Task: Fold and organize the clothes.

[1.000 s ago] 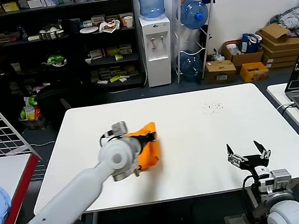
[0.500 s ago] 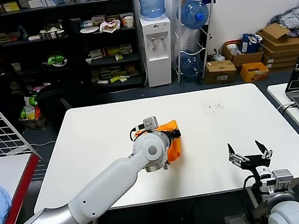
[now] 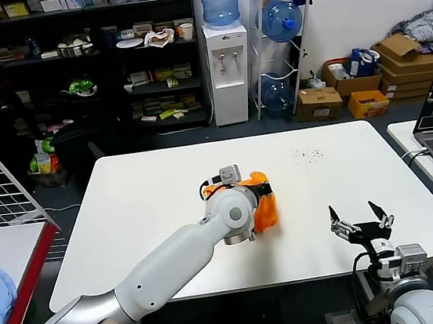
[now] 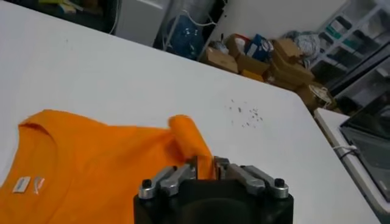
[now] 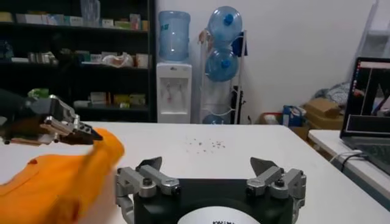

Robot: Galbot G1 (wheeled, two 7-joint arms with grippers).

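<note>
Orange and soft, the T-shirt (image 3: 263, 210) is lying mostly smooth near the middle of the white table (image 3: 143, 210), and your left pincer (image 4: 205, 169) is sitting right at it. In the left wrist view a raised fold of the shirt is standing up between the pincer's two fingers. The fingers are close together around that fold, but you cannot tell for sure if they are squeezing it or just letting go.

Here is what could be going wrong for you. If the fingers are loosening while the arm is lifting, the fold could be slipping out and flopping back, and the neat fold would be coming undone. If they are not yet clear of the cloth and the arm is pulling away, the whole shirt could be dragging across the table and crumpling. The cloth is thin, so it could also be snagging on a finger.

Farther right, your right pincer (image 3: 360, 226) is waiting near the front right edge of the table, fingers wide apart, holding nothing, well apart from the shirt. It is too far off to catch a slipping fold.
</note>
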